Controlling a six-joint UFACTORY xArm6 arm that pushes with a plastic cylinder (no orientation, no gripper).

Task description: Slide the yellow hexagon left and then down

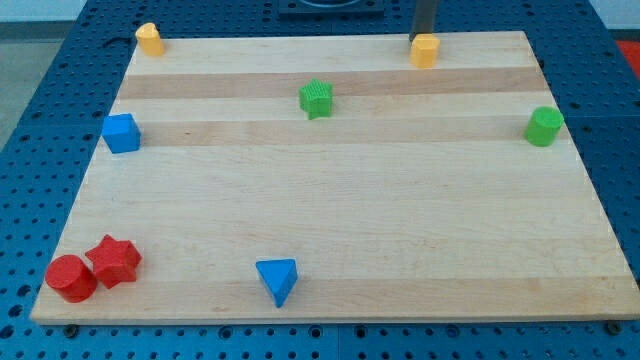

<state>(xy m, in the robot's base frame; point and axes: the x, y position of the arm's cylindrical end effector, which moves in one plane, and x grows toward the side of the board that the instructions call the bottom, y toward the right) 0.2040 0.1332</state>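
**Yellow hexagon at the far edge, rod right behind it**

Camera view. Found on the far strip of the wooden board (330, 200), right of centre: the yellow hexagon (425, 50). Directly behind it, dropping in from the top of the picture, the dark rod (424, 15), with my tip (424, 37) at the hexagon's far side. No jaws to open or close here, just a plain rod holding nothing. Touching the block or only close to it: cannot tell.

For the leftward push, better to bring my tip round to the hexagon's right face first. Pushing from behind would likely send it toward the near edge too soon. Aim through the middle of the face to avoid spinning it. Stop well short of the green star-like block (316, 98), sitting to the left and a little nearer. Then shift to the far face and push toward the near edge. Open wood along that path, with the green block (545, 126) at the right edge well apart.

Not to be confused with the other yellow block (150, 38) at the far left corner. Well clear of the route: blue cube (120, 132), blue triangle (277, 280), red cylinder (71, 277), red star (114, 260).

Hidden or unclear: rod's upper part and the arm cut off by the frame; tip's very end possibly masked by the hexagon; hexagon's side count hard to read at this size.
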